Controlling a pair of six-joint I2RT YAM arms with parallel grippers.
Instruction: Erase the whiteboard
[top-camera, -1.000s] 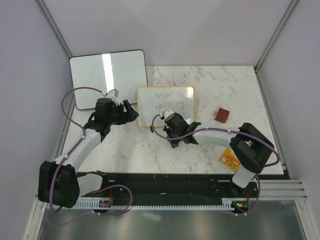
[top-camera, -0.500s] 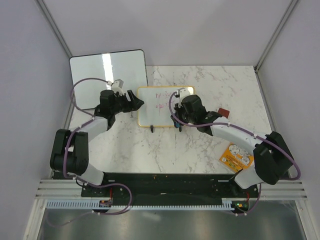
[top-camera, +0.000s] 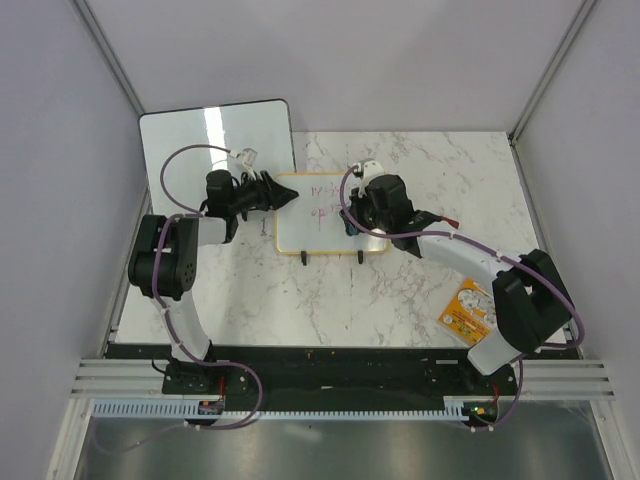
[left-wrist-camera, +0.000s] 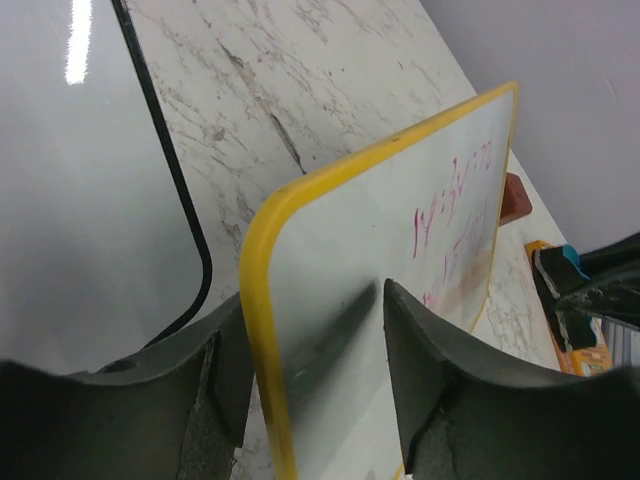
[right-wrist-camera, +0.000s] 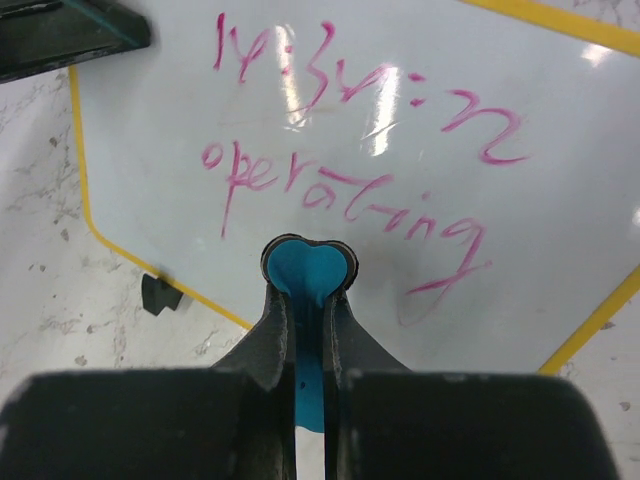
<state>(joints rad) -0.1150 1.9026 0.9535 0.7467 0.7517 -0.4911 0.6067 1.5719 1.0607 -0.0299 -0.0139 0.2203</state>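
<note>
The whiteboard (top-camera: 322, 232) lies just right of the big shiny board (top-camera: 215, 150). The left gripper (top-camera: 283, 196) is at the whiteboard edge nearest the big shiny board. Its fingers are spread, with the yellow rim between them. The right gripper (right-wrist-camera: 309, 285) is farther from the big shiny board and pinches a blue eraser (right-wrist-camera: 307, 262) tight. The pink writing (right-wrist-camera: 340, 150) is not rubbed off. I think the left fingers should hold the rim first. Then the eraser should press flat and rub along each line.
</note>
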